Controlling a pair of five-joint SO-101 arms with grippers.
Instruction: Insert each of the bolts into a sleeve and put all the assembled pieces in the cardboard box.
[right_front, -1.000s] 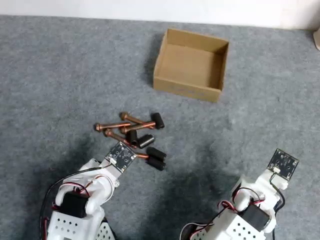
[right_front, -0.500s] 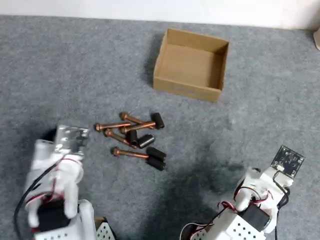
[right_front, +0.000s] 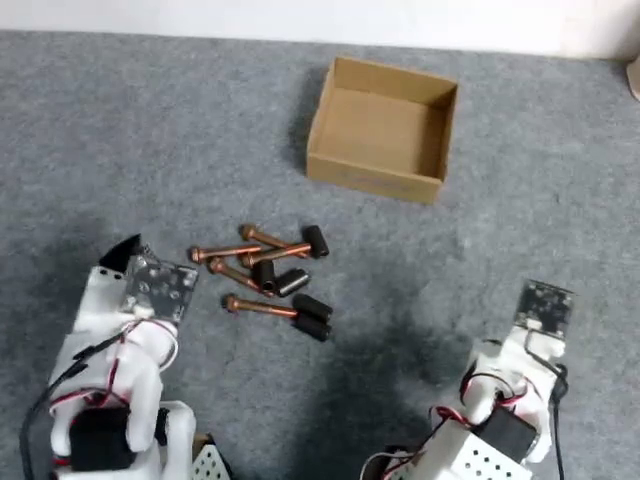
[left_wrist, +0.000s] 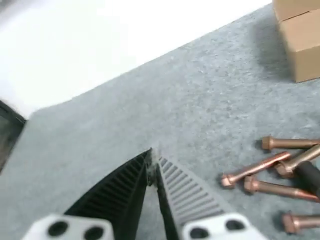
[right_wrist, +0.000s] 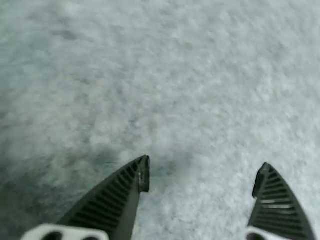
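1. On the grey carpet (right_front: 150, 150), copper bolts (right_front: 262, 307) and black cylindrical sleeves (right_front: 292, 282) lie heaped, nearer than the brown cardboard box (right_front: 372, 181).
2. Left wrist view: the left gripper (left_wrist: 151, 162) has its ribbed jaws pressed together.
3. Right wrist view: the right gripper (right_wrist: 203, 175) is spread.

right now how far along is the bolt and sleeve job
Done: nothing; the cardboard box is empty. In hand: nothing; the left gripper is shut and empty near the bolts, the right gripper open over bare carpet. Left: every bolt and the sleeves, heaped on the carpet, none boxed yet.
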